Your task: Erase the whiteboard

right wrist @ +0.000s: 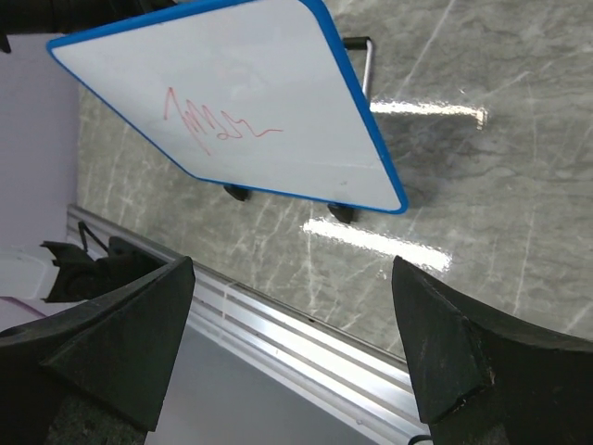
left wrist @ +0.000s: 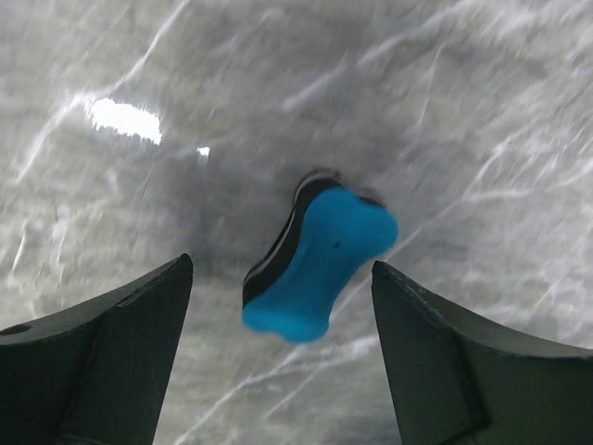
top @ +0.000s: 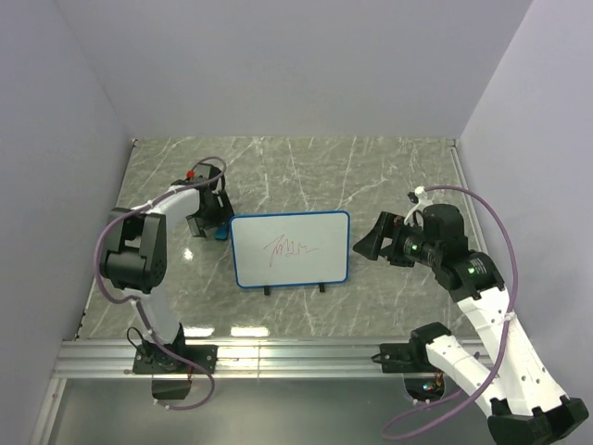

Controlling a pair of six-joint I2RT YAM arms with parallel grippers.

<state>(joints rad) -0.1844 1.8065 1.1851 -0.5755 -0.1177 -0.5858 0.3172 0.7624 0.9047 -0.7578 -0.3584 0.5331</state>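
Rail: the metal rail (top: 278, 357) runs along the near edge of the table (top: 389, 176), with both arm bases bolted on it.
Whiteboard: the whiteboard (top: 306, 269) sits mid-table on its small black feet, which are at its 6 o'clock edge. The red scribble (top: 289, 249) at its centre is not yet wiped.
Right gripper: the right gripper (right wrist: 292, 267) hangs just off the board's 3 o'clock edge, fingers spread wide with nothing between them and not touching the frame.
Left gripper: the left gripper (left wrist: 281, 267) is at the board's 10 o'clock corner, fingers spread and pointing down at the table.
Eraser: the blue eraser (left wrist: 320, 264) lies on the table between the left fingers, with a gap on each side. Its length runs from about 7 to 1 o'clock in the wrist view, and a black layer shows along its 10 o'clock side.
Step in hand: most likely picking up the eraser.
Doing it well: the eraser lies skewed to the closing line, so the wrist should probably turn until the fingers face its long sides. It should then make sure the fingertips are past the top face, and only then squeeze.
Height: the wrist view is blurred, so how high the fingers are relative to the eraser cannot be told.
Risk: closing early could pinch a corner and spin the eraser away.
Support: the right gripper looks placed to steady the board at 3 o'clock.
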